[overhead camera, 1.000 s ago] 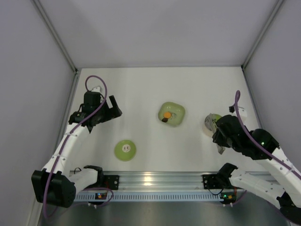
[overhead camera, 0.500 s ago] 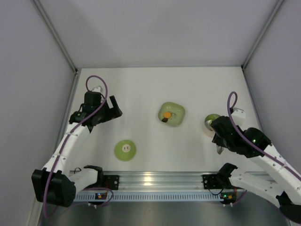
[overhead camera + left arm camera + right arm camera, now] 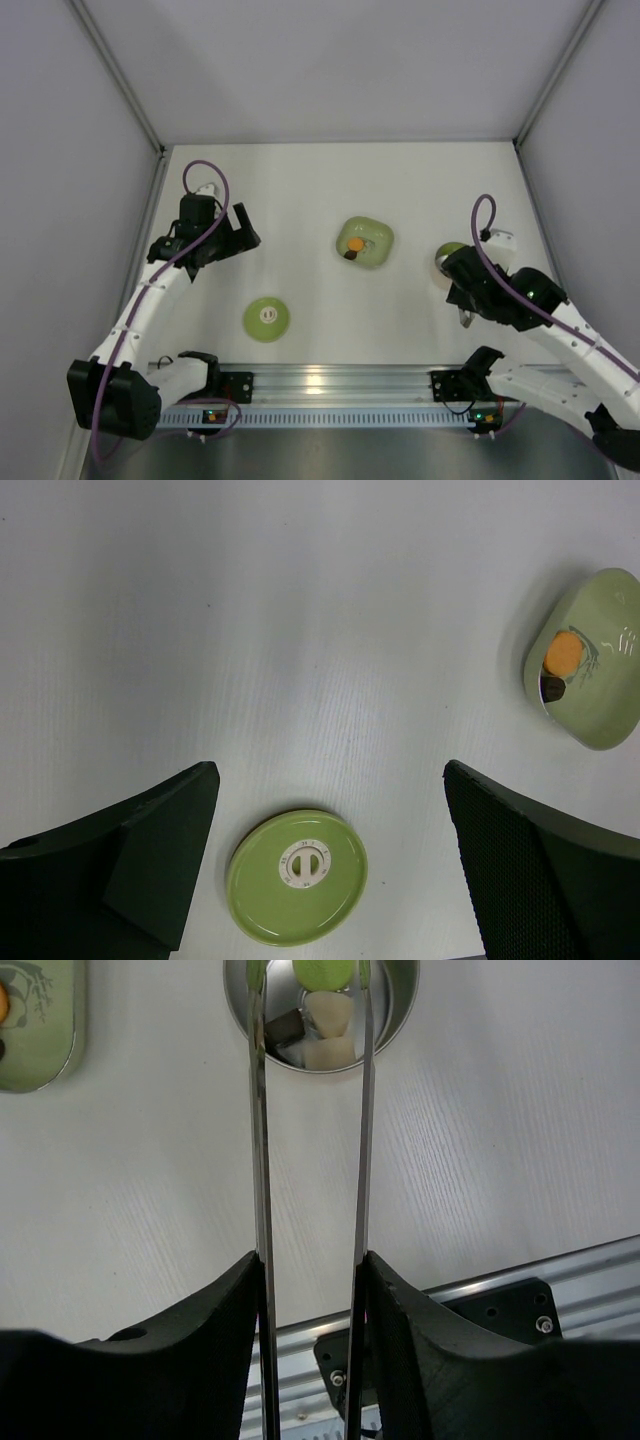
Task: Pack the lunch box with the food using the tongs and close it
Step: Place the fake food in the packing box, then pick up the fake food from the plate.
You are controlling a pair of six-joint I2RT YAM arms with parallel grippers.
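In the right wrist view my right gripper [image 3: 310,1260] is shut on the tongs [image 3: 258,1140]. Its two pads press on the two silver arms, which run up, spread apart, to the lunch box [image 3: 395,1020]. Inside the steel tub lie whitish food chunks [image 3: 328,1030] and a dark brown one [image 3: 283,1028]. From above, the right gripper [image 3: 462,290] covers part of the lunch box [image 3: 447,262]. An orange chunk [image 3: 355,243] and a dark brown chunk [image 3: 349,255] sit in the green dish [image 3: 372,232]. The round green lid [image 3: 266,319] lies flat below my open left gripper [image 3: 328,770].
The green rounded-square dish [image 3: 600,700] stands mid-table, with the lid [image 3: 297,877] near the front left. The aluminium rail [image 3: 330,382] with the arm bases runs along the near edge. White walls close in the left, right and back sides.
The right arm has shifted slightly left and now covers more of the lunch box. The left arm has not moved.
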